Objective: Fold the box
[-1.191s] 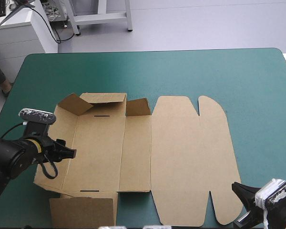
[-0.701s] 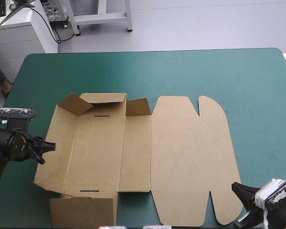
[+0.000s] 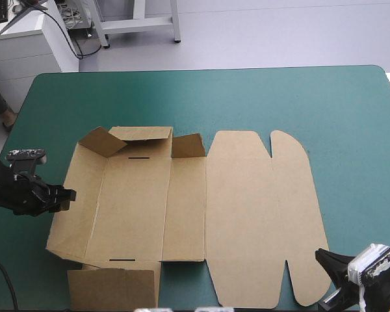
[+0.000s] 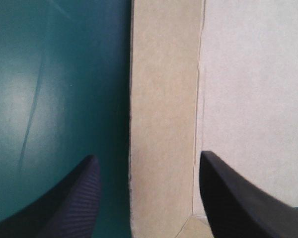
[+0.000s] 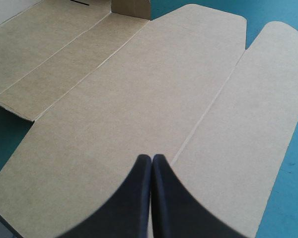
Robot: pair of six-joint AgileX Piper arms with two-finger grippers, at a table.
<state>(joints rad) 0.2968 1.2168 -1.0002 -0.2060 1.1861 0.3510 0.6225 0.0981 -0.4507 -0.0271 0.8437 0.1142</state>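
Observation:
The brown box (image 3: 182, 195) lies mostly flat in the middle of the teal-green table, its lid panels spread to the right. At its far end, small flaps (image 3: 140, 138) stand partly raised, and another flap (image 3: 114, 287) stands folded up at the near end. My left gripper (image 3: 64, 195) is at the box's left edge. In the left wrist view this gripper (image 4: 146, 198) is open, with the box's narrow left panel (image 4: 161, 99) between its fingers. My right gripper (image 3: 326, 260) sits by the lid's near right corner. It is shut (image 5: 152, 161) and points across the lid (image 5: 139, 84).
Bare teal-green cover (image 3: 279, 97) stretches along the far side and down the right of the box. A narrower strip of cover (image 3: 26, 130) shows to the left of the box, beside my left arm.
My left gripper has drawn back leftward, from over the box's left panel to its outer edge. The box and the right arm have not moved.

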